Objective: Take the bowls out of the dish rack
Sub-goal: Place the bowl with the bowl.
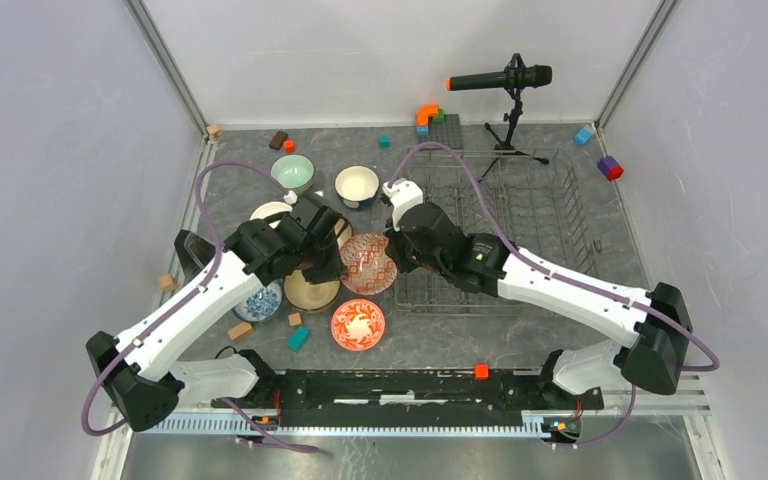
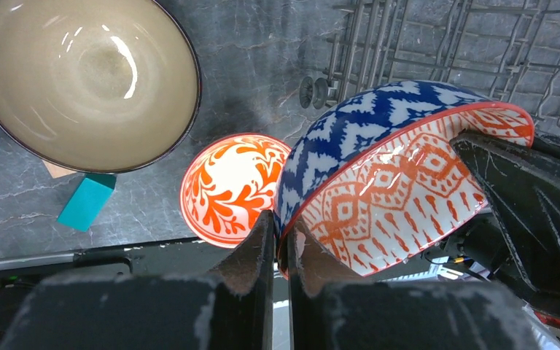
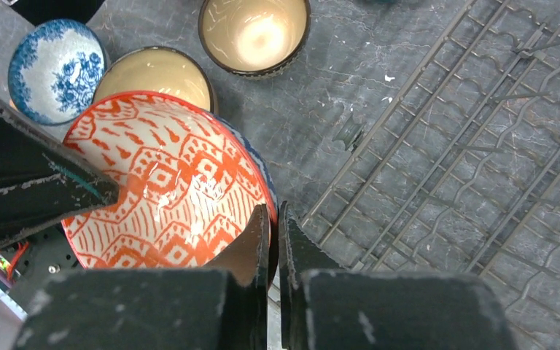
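Observation:
A bowl (image 1: 368,262) with an orange-red and white pattern inside and blue-white zigzag outside hangs tilted between both arms, just left of the grey wire dish rack (image 1: 535,225). My left gripper (image 2: 282,230) is shut on its near rim, one finger inside and one outside the bowl (image 2: 379,182). My right gripper (image 3: 273,219) is shut on the opposite rim of the same bowl (image 3: 168,189), next to the rack's (image 3: 467,146) left edge. No bowl shows in the rack.
Bowls stand on the table left of the rack: pale green (image 1: 292,172), white (image 1: 357,184), tan (image 1: 312,291), blue floral (image 1: 263,300), orange leaf-patterned (image 1: 358,324). A teal block (image 1: 298,338) and other small blocks lie about. A microphone stand (image 1: 508,125) rises behind the rack.

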Available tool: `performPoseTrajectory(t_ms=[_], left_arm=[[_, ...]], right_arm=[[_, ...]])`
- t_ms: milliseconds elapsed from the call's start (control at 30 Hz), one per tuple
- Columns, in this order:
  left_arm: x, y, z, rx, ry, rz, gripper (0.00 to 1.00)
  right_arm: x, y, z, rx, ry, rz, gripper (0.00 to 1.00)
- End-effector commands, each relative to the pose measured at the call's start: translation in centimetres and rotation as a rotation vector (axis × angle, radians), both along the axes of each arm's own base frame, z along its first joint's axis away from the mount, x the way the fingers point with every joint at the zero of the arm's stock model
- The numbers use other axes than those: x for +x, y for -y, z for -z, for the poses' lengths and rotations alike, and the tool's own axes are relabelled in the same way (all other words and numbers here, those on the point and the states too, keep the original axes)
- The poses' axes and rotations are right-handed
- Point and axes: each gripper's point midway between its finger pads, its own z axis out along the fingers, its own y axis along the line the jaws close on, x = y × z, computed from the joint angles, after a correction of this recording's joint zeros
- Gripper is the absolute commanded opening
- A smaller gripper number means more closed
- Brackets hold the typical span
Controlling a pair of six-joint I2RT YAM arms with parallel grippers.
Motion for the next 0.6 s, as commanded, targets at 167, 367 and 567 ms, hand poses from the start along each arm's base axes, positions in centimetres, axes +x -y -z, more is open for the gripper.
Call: performPoseTrajectory(t_ms=[167, 367, 567], left_arm=[[1.0, -0.6, -1.3, -0.012, 0.083, -0.021, 0.18], [0.7, -1.2, -1.9, 0.005, 0.117, 0.023, 0.37], [0.0, -2.2, -1.6, 0.070, 0.124, 0.097, 0.37]], right_arm=[[-0.5, -1.0, -1.2, 0.025, -0.005, -0.042, 0.00], [-0.7, -1.0, -1.3, 0.019, -0.017, -0.048, 0.00], [-1.0, -1.4, -1.0, 0.017, -0.034, -0.068, 0.00]])
